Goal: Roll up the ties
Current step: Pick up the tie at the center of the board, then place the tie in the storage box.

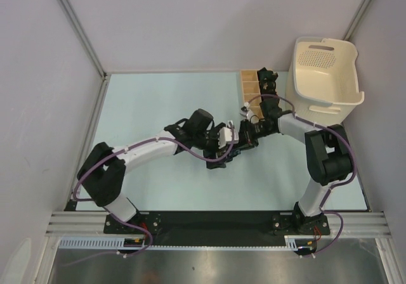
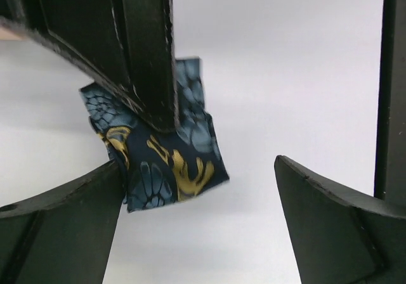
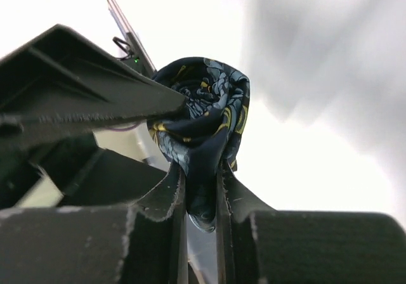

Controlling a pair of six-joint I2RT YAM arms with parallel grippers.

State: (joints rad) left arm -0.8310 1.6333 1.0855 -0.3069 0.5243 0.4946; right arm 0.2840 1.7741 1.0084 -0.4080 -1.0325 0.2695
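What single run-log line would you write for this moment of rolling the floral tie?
right gripper: jaws shut on rolled floral tie | left gripper: jaws open, tie between them, ungripped

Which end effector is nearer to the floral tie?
Right. The right end effector is clamped on the rolled tie; the left end effector, open, sits close beside it.

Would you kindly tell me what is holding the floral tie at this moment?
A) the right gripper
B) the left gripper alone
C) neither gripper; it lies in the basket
A: in the right wrist view the right gripper has its fingers pinched on the rolled-up floral tie, while the left gripper stands wide open beside it.
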